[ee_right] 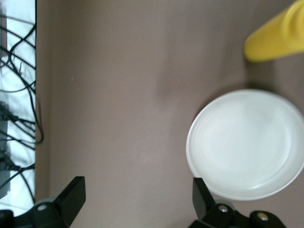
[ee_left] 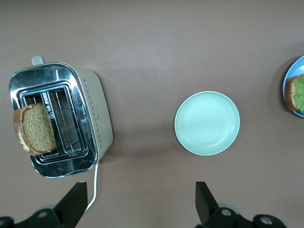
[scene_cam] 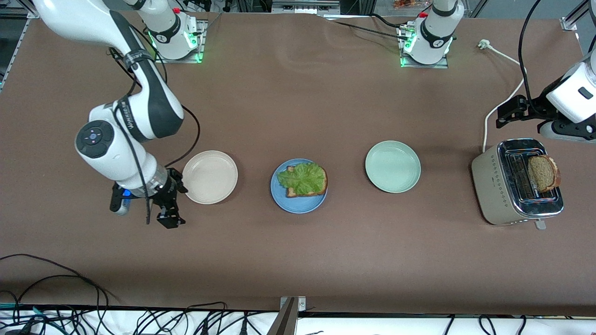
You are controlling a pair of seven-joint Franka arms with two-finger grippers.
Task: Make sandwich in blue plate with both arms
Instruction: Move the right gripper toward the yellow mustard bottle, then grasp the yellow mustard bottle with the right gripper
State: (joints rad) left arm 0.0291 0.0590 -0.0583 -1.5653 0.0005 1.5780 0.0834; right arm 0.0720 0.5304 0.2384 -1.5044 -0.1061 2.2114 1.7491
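The blue plate (scene_cam: 298, 204) lies mid-table and holds one brown bread slice (scene_cam: 320, 188) with a ruffled green lettuce leaf (scene_cam: 302, 178) on top. A second bread slice (scene_cam: 543, 173) stands tilted in a slot of the toaster (scene_cam: 503, 186) at the left arm's end. My left gripper (scene_cam: 510, 111) hangs open and empty over the bare table beside the toaster; its wrist view shows the toaster (ee_left: 95, 114), that slice (ee_left: 34, 129) and the blue plate's edge (ee_left: 288, 80). My right gripper (scene_cam: 173, 204) is open and empty beside the beige plate (scene_cam: 210, 177).
A pale green plate (scene_cam: 392, 166) sits empty between the blue plate and the toaster. The toaster's white cord (scene_cam: 505, 100) runs toward the robot bases. The right wrist view shows the beige plate (ee_right: 247, 142), a yellow rounded thing (ee_right: 278, 35) and cables past the table's edge (ee_right: 19, 95).
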